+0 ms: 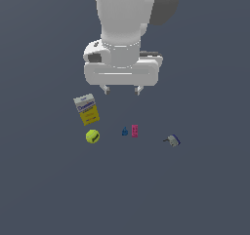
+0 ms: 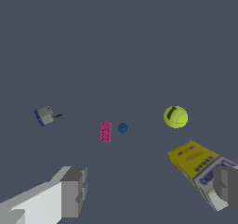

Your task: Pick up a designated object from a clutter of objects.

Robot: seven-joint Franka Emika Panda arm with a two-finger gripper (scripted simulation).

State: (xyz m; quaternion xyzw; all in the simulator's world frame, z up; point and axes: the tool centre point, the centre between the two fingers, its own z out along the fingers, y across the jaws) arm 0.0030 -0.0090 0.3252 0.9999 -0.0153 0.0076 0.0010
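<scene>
Clutter lay scattered on a plain dark grey worktop (image 1: 210, 190) beneath the white robot arm (image 1: 127, 19). Its gripper (image 1: 122, 89) hung above the items with the fingers (image 2: 74, 190) spread wide apart and nothing between them, touching none of the objects.

The small yellow-green tennis ball with a dark curved mark (image 1: 93, 136) sat on the worktop toward the exterior view's left, just below the yellow-and-white rectangular box (image 1: 86, 109) and near it but apart. The box lay flat, slightly tilted. In the wrist view the ball (image 2: 175, 116) showed close to the box (image 2: 200, 165), whose far end was partly covered by one finger.

To the exterior view's right of the ball, a tiny blue piece (image 1: 124, 131) and a small pink block (image 1: 135, 130) stood just beside each other; whether they touched could not be told. Farther toward the exterior view's right, well apart, lay a small grey-blue item (image 1: 173, 141) with a thin dark stub sticking out.
</scene>
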